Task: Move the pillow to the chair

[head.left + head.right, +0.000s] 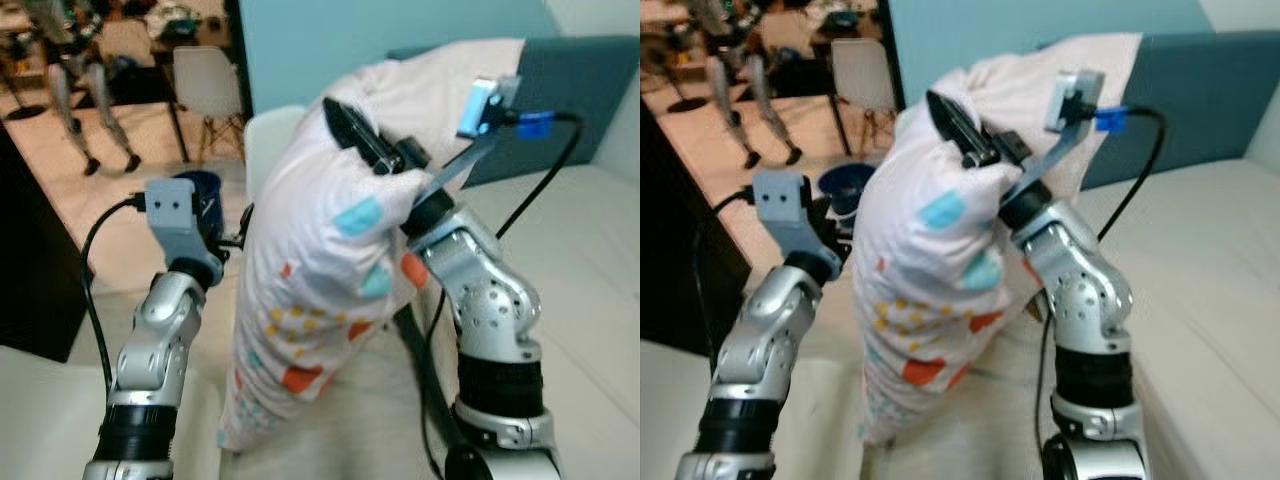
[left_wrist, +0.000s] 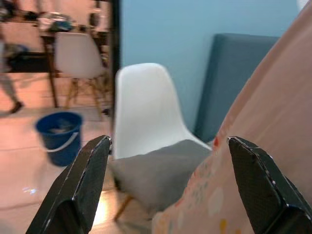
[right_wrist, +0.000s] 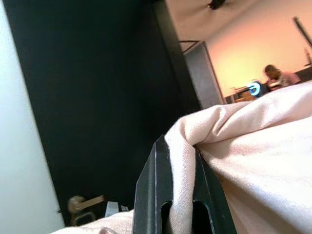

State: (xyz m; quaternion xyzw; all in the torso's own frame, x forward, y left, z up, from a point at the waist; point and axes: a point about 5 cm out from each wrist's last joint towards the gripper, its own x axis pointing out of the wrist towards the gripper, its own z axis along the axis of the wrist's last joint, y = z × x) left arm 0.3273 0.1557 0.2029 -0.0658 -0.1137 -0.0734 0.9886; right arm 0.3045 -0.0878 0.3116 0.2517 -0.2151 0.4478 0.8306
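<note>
From the left eye I see the pillow [image 1: 320,260] held upright off the bed [image 1: 590,290], its long axis running near vertical, white with coloured dots and squares. My right pincer [image 1: 350,125] grips it at the upper edge, fingers closed on a fold of the cover. My left pincer [image 1: 222,232] sits just beside the pillow's left flank, about midway up that side; from here I cannot tell whether it touches the fabric. Behind the pillow's top left corner a white chair [image 1: 270,140] peeks out, standing off the bed's far left edge.

The right eye gives the same arrangement: the pillow hangs between both arms, with a blue bucket [image 1: 845,190] on the floor beyond the left arm.

In the left wrist view, the two black fingers [image 2: 80,190] stand wide apart and hold nothing. The pillow fills the space by one finger; the white chair with its grey seat cushion [image 2: 156,170] lies straight ahead between them.

In the right wrist view, the fingers [image 3: 158,195] are pinched tight on a ridge of the pillow's cloth.

I judge the chair lies ahead and to the left of the pillow, so the carry goes that way, with the right arm bearing the load.
</note>
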